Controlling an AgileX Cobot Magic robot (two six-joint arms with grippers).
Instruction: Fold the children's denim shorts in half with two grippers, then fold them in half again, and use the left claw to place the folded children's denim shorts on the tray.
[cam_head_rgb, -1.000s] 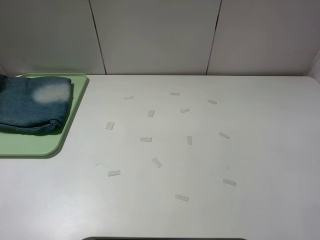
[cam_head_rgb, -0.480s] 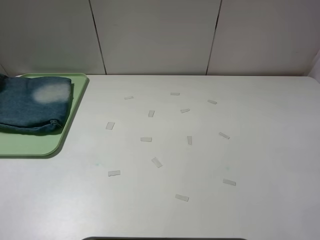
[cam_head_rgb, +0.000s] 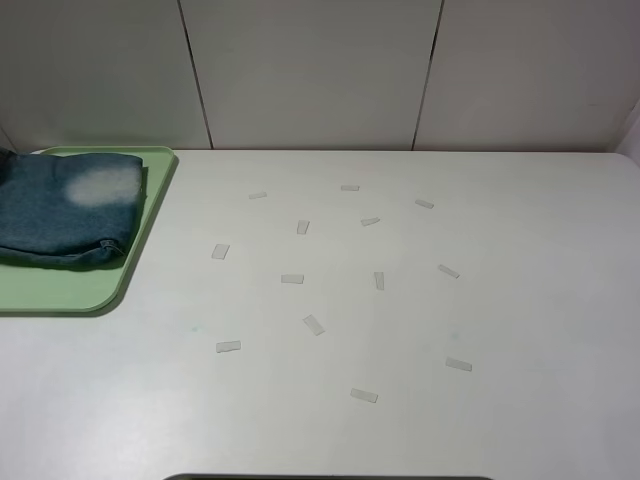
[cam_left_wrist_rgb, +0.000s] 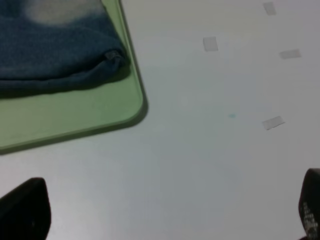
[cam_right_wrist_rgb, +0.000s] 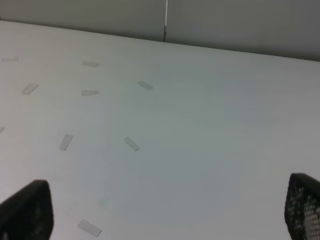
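Both grippers spread wide, empty: left gripper (cam_left_wrist_rgb: 160, 210) fingertips (cam_left_wrist_rgb: 25, 207) at wrist-view corners, above bare white table (cam_left_wrist_rgb: 200, 165) just off tray corner; right gripper (cam_right_wrist_rgb: 165, 210) fingertips (cam_right_wrist_rgb: 27, 207) likewise apart, over table with scattered tape strips (cam_right_wrist_rgb: 132, 144). Neither arm visible from high camera. Folded children's denim shorts (cam_head_rgb: 65, 210) on pale green tray (cam_head_rgb: 70, 290) at table's far left, pale bleached patch up, folded edge near tray's right rim.
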